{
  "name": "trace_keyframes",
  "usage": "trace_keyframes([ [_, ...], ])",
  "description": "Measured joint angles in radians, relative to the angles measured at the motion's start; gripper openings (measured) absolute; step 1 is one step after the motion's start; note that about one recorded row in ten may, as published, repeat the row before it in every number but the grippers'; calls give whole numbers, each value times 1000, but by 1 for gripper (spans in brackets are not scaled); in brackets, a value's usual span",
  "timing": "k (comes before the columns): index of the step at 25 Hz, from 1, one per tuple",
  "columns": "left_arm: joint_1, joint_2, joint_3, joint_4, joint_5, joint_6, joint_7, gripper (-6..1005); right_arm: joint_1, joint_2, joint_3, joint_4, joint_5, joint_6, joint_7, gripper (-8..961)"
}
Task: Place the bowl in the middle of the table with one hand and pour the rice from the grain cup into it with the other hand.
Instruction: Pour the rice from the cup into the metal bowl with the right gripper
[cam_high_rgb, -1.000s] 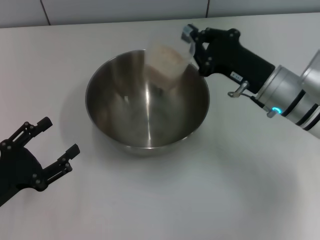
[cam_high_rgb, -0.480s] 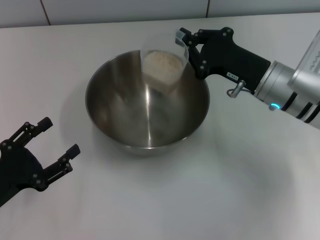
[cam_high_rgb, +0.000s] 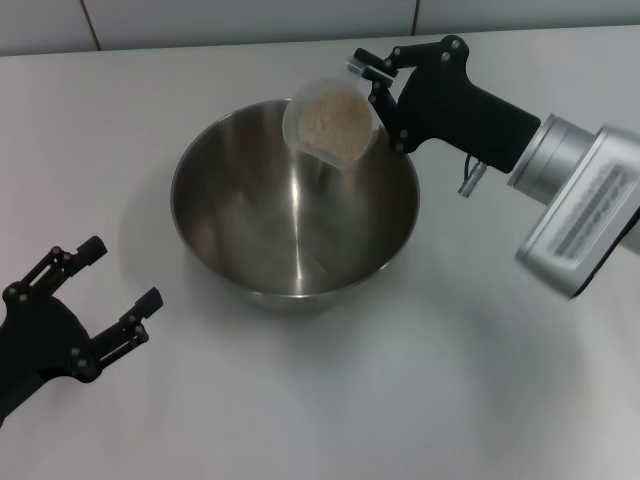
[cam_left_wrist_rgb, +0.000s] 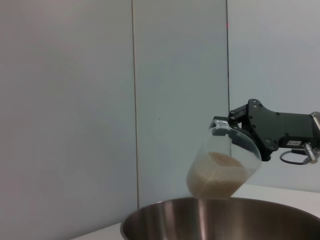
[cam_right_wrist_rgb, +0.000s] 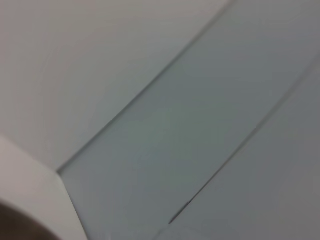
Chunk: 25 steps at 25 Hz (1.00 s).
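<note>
The steel bowl stands on the white table, near its middle. Over the bowl's far right rim my right gripper is shut on the clear grain cup. The cup is tilted, mouth turned toward the head camera, and the rice lies as a pale mass inside it. In the left wrist view the grain cup hangs just above the bowl, rice in its lower part, with the right gripper behind it. My left gripper rests open at the front left, apart from the bowl.
Grey wall panels run along the table's far edge. The right wrist view shows blurred panels, with a bit of table and bowl at the lower left. Bare tabletop lies in front of the bowl and to its right, under the right arm.
The right wrist has rolled, tipping the cup further so its mouth faces the camera. The rice stays inside. The left gripper and bowl have not moved.
</note>
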Motion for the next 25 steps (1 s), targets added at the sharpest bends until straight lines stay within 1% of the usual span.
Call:
trace_keyframes([
  [1,0,-1,-1,-19,-5,-5,20,829,-1,1,1,2,0,-1,-69,10],
  [4,0,-1,-1,-19,-5,-5,20,829,-5,2,1,7,0,-9,-218,10],
  [5,1,-2,-4,-45,-6,-6,50,829,-6,3,1,8,1,-18,-293,10],
  [6,2,-2,-5,-47,-6,-6,51,829,-6,3,1,8,1,-18,-293,10],
  [9,3,-3,-5,-48,-5,-8,51,829,-8,5,1,17,1,-25,-425,10],
  [10,3,-3,-5,-49,-3,-9,51,829,-11,6,1,33,2,-25,-526,10],
  [11,3,-3,-5,-49,-3,-9,51,829,-11,6,1,33,2,-25,-526,10],
  [14,3,-1,-2,-49,-1,-10,46,829,-14,7,2,58,3,-21,-654,10],
  [15,3,-1,-1,-49,-1,-10,45,829,-16,7,2,74,3,-17,-726,10],
  [16,3,-1,1,-49,-1,-10,44,829,-16,7,2,74,3,-17,-726,10],
  [19,3,-1,3,-49,1,-10,43,829,-20,9,2,96,3,-15,-842,10],
  [20,3,0,4,-49,1,-10,43,829,-23,10,2,109,3,-14,-915,10],
  [21,3,0,4,-49,1,-10,43,829,-23,10,2,109,3,-14,-915,10],
  [24,3,0,5,-49,2,-9,43,829,-26,11,-1,126,3,-13,-1028,10],
  [25,3,0,5,-49,2,-8,42,829,-26,11,-5,132,-1,-13,-1093,10],
])
